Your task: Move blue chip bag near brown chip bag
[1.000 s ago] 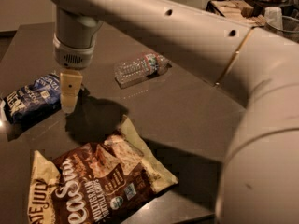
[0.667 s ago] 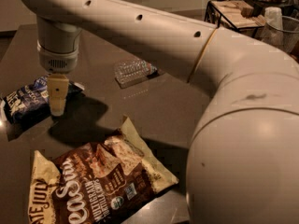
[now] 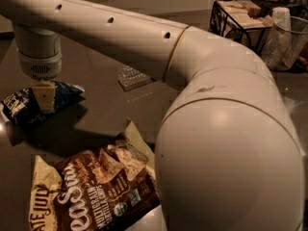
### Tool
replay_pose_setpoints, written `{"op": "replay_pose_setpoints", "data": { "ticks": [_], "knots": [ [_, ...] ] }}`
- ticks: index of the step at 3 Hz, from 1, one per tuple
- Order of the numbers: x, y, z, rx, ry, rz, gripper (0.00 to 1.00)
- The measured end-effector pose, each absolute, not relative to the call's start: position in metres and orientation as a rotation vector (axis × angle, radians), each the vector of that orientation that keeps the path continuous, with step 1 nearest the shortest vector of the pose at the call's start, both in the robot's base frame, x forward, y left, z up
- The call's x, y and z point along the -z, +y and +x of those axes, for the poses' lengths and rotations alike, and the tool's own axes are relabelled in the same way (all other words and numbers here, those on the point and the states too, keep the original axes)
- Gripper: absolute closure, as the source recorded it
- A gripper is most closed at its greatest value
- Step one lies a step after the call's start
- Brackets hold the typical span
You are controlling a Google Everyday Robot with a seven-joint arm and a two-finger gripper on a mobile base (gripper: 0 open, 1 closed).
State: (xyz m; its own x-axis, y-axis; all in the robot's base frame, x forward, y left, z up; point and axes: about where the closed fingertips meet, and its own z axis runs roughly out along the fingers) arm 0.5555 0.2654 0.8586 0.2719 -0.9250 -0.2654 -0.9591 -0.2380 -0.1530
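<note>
The blue chip bag lies on the dark table at the far left, small and crinkly with white lettering. My gripper hangs straight down from the white wrist, right over the middle of the blue bag and at its surface. The brown chip bag lies flat at the front left, with white script and "multigrain" text, about a hand's width in front of the blue bag. My big white arm crosses the whole view and hides the right half of the table.
A clear plastic water bottle lies behind the arm in the middle, mostly hidden. A black wire rack and a clear plastic cup stand at the back right. The dark table shows between the two bags.
My arm has swung left. The gripper moved from beside the blue bag's right end to directly over it. The arm now hides most of the bottle.
</note>
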Motion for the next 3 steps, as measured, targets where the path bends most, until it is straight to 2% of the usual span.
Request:
{"op": "replay_pose_setpoints", "data": {
  "ticks": [2, 3],
  "knots": [
    [-0.887, 0.251, 0.527, -0.248, 1.662, -2.314, 0.88],
    [-0.904, 0.226, 0.508, -0.308, 1.639, -2.336, 1.0]
  ]
}}
